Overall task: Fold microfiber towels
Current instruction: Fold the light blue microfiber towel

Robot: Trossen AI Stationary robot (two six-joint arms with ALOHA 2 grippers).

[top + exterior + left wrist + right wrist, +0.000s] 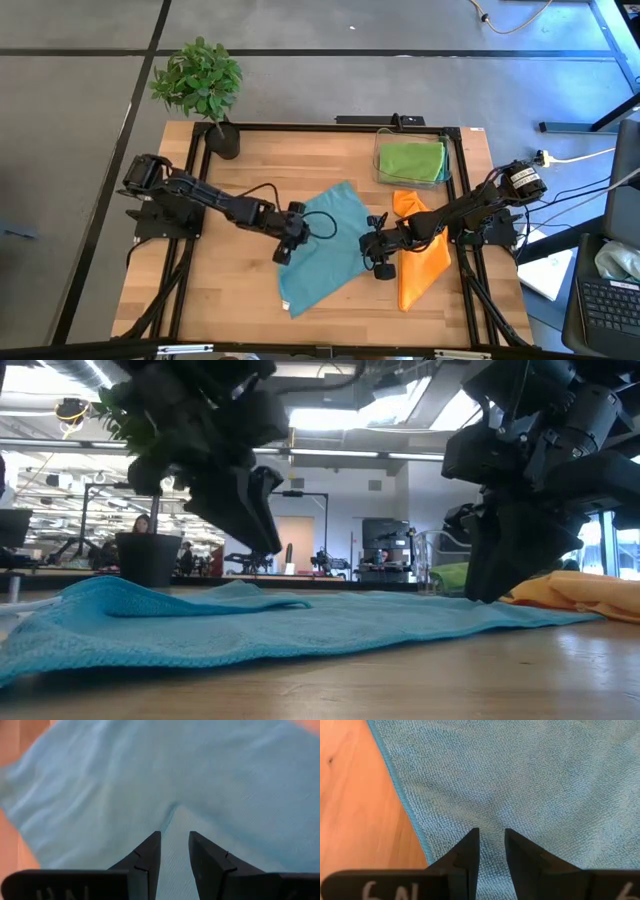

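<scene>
Towel in hand: one teal towel lies spread flat mid-table, one corner toward the table's front edge.
Handling: likely light, limp and grippy; best pinched at an edge or corner.
Left gripper: low over the towel's left part, fingers a narrow gap apart, a small ridge of cloth below the tips.
Right gripper: at the towel's right edge, fingers nearly closed over cloth; whether it grips is unclear.
Other towels: one orange towel on the right; one lime green towel in the clear bin, a blue-teal one under it.
Count: at least four towels visible.
</scene>
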